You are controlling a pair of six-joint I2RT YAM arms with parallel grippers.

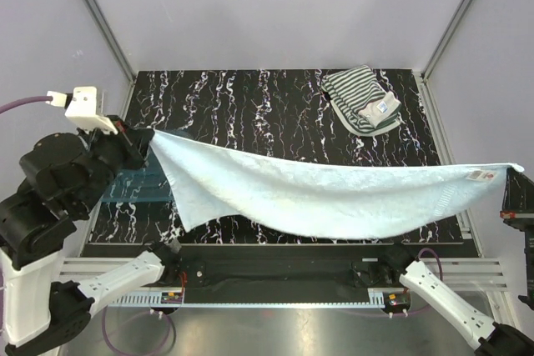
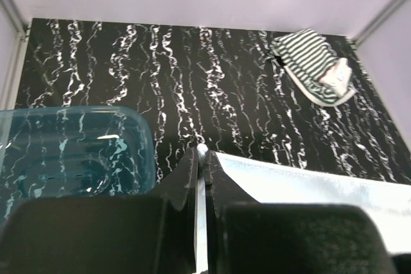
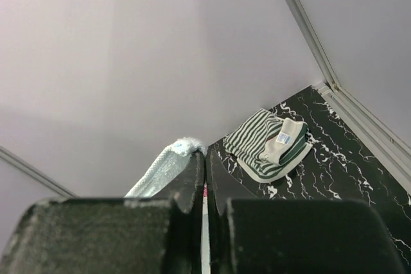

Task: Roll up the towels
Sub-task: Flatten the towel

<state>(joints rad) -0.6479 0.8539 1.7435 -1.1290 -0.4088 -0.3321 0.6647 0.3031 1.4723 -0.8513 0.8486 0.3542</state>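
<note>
The light blue towel [image 1: 325, 198] is held in the air above the table [image 1: 250, 97], stretched between the left arm [image 1: 67, 177] and the right arm [image 1: 442, 288] and sagging in the middle. One corner is pinched by the left jaws, which are closed tight on it above the translucent blue tub [image 1: 133, 188]; the other corner, with its small label, is pinched by the right jaws, closed likewise on the cloth at the right edge of the table; in each wrist view a bit of pale cloth is seen nipped at the tips of the shut jaws.

The step in hand is judged to be the spreading-out of this towel before rolling; no roll is begun yet. The next move is judged to call for the cloth to be lowered evenly and laid flat on a bare part of the table, with both corners level so that no twist is set in; it should be kept off the tub and off the striped towel [image 1: 363, 99], which lies folded at the far right of the table, well apart from both arms; only then can an edge be turned over on itself.

By count, two towels are seen, one light blue and one striped; one tub; two arms, each with one pair of jaws; one table.
</note>
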